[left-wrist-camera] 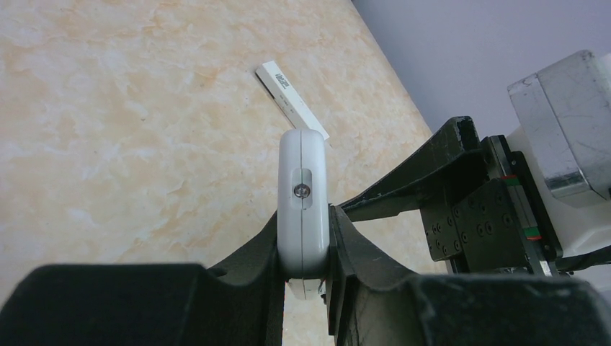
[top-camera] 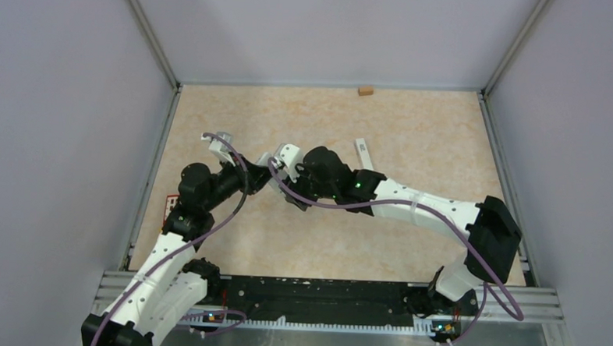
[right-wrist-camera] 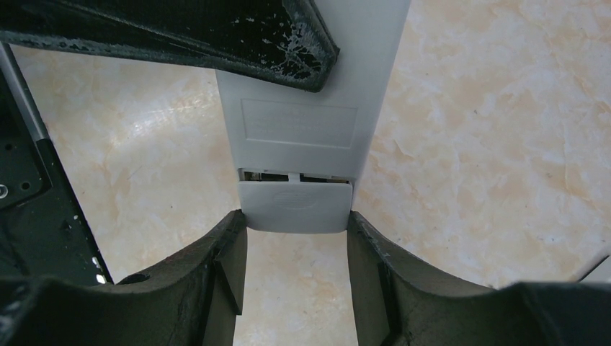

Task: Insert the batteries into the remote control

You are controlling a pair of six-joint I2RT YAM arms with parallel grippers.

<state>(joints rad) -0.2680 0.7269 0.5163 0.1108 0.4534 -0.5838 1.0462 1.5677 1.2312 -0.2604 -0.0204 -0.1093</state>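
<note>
My left gripper is shut on a white remote control, seen end-on and held above the table. In the right wrist view the same remote shows its back, with its battery cover slid partly out and a narrow gap at the compartment. My right gripper is closed on the cover's two side edges. In the top view both grippers, left and right, meet at the table's middle left and hide the remote. No batteries are in view.
A slim white box lies on the table behind the right arm; it also shows in the left wrist view. A small brown block sits at the back wall. Grey walls enclose the table.
</note>
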